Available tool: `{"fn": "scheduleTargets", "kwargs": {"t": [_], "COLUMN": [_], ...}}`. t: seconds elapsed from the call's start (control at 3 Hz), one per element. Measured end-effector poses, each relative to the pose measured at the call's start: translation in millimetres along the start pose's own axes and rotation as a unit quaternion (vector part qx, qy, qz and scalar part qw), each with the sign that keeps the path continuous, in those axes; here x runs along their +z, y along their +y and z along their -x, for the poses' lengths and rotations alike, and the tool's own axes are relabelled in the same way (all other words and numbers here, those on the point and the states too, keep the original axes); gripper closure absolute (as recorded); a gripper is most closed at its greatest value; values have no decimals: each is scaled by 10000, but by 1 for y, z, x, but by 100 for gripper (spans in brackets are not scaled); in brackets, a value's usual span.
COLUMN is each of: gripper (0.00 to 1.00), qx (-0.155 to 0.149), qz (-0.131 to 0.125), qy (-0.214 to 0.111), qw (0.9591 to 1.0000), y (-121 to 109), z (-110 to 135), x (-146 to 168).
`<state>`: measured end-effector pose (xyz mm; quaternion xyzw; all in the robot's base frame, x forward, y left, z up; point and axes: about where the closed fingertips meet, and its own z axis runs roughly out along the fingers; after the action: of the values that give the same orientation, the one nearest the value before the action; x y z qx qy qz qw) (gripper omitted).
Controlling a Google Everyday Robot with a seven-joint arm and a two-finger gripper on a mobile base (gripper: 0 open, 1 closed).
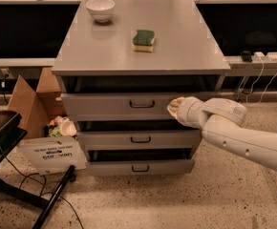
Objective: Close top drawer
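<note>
Gripper [174, 108] sits at the end of the white arm [243, 137], its tip against the front of the top drawer [110, 107]. Spread or closed: cannot tell, the tip reads as one pale lump. It holds nothing that I can see.

Top drawer front runs left from the gripper, and the wire handle [142, 104] is just left of it. The dark gap above the panel suggests the drawer is not fully in, so the push looks unfinished.

Risks:
- Contact is right of centre, off the handle line. A push here could skew the drawer in its runners and jam it short of shut.
- The rounded tip on a smooth panel could slide rightward off the panel edge or down into the gap above the middle drawer [105, 140], just below the gripper.
- Pushing too hard could shove the whole cabinet. The sponge [143, 40] and bowl [100, 9] on the cabinet top [186, 56], above and left of the gripper, could shift.
- The bottom drawer [105, 167], further below, also looks ajar. It is not the target and should not be nudged.

The cardboard box [26, 101] far to the left is well apart and poses no risk.
</note>
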<state>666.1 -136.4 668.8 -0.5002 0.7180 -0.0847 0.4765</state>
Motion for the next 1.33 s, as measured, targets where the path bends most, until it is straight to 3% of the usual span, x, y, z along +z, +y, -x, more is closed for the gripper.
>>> {"fn": "scheduleTargets", "kwargs": {"t": [0.67,1.0,1.33], "gripper": [4,0,21], "qx": [0,0,0], "qz": [0,0,1], "qy": [0,0,0], "qw": [10000,10000,10000], "y": [0,0,2], "z": [0,0,0], "x": [0,0,-2]}}
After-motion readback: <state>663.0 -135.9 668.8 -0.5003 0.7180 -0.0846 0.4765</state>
